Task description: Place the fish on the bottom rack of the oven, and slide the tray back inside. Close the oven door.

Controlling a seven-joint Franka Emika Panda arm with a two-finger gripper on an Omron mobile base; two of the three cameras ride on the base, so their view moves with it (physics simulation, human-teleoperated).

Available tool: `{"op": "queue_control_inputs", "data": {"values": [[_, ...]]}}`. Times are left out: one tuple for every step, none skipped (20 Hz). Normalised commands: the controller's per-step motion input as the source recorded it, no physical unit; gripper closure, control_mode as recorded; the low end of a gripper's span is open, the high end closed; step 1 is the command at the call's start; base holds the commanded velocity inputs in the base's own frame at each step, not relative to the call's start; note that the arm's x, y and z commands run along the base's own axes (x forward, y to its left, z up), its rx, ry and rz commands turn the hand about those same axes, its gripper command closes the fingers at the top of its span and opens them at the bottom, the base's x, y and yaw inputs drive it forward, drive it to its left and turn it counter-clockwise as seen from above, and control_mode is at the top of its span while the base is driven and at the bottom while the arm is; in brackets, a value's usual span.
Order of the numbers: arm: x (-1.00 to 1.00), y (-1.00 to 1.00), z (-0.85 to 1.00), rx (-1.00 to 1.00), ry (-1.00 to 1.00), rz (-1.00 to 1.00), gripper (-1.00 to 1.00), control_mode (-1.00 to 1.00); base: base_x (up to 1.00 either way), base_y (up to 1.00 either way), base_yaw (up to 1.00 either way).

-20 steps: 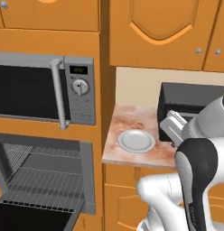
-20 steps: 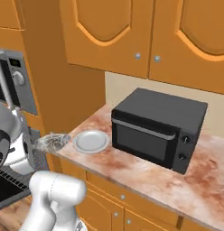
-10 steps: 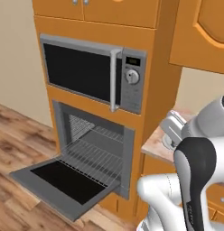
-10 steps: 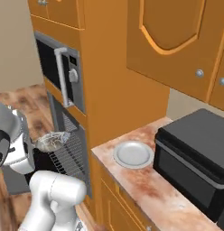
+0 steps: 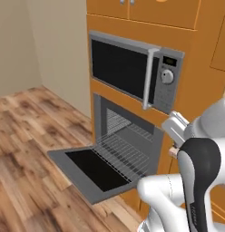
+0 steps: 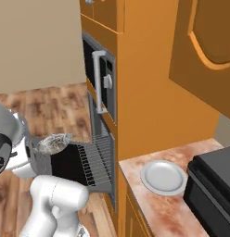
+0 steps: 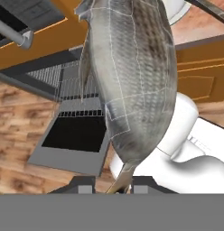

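Note:
My gripper (image 7: 113, 182) is shut on the fish (image 7: 127, 81), a pale grey speckled fish that hangs tail-first from between the fingertips (image 7: 83, 182). From the right base view the fish (image 6: 54, 142) and gripper (image 6: 44, 148) hover in the air, out in front of the oven (image 5: 125, 136). The oven door (image 5: 89, 170) lies folded down and open. The bottom rack (image 5: 125, 154), a silver wire grid, is pulled partway out over the door. In the hand view the rack (image 7: 71, 83) and the door's black pane (image 7: 75, 133) lie beyond the fish.
A grey microwave (image 5: 132, 72) with a vertical bar handle (image 6: 96, 81) sits above the oven. To the right, a counter (image 6: 172, 208) holds a round white plate (image 6: 163, 177) and a black box (image 6: 214, 185). Wood floor (image 5: 28, 149) spreads in front of the oven.
The base has swung left, so both base views shifted from the counter to the open oven. The fish stays in the gripper the whole time.

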Motion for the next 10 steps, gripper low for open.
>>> {"op": "queue_control_inputs", "data": {"values": [[0.0,0.0,0.0,0.0,0.0,0.0,1.0,1.0,0.43,0.0,0.33],[0.0,0.0,0.0,0.0,0.0,0.0,1.0,1.0,0.45,0.0,0.3],[0.0,0.0,0.0,0.0,0.0,0.0,1.0,1.0,0.49,0.0,0.28],[0.0,0.0,0.0,0.0,0.0,0.0,1.0,1.0,0.52,0.0,0.26],[0.0,0.0,0.0,0.0,0.0,0.0,1.0,1.0,0.56,0.0,0.23],[0.0,0.0,0.0,0.0,0.0,0.0,1.0,1.0,0.59,0.0,0.21],[0.0,0.0,0.0,0.0,0.0,0.0,1.0,1.0,0.59,0.0,0.19],[0.0,0.0,0.0,0.0,0.0,0.0,1.0,1.0,0.55,0.0,0.17],[0.0,0.0,0.0,0.0,0.0,0.0,1.0,1.0,0.5,0.0,0.16],[0.0,0.0,0.0,0.0,0.0,0.0,1.0,1.0,0.49,0.0,0.16]]}}
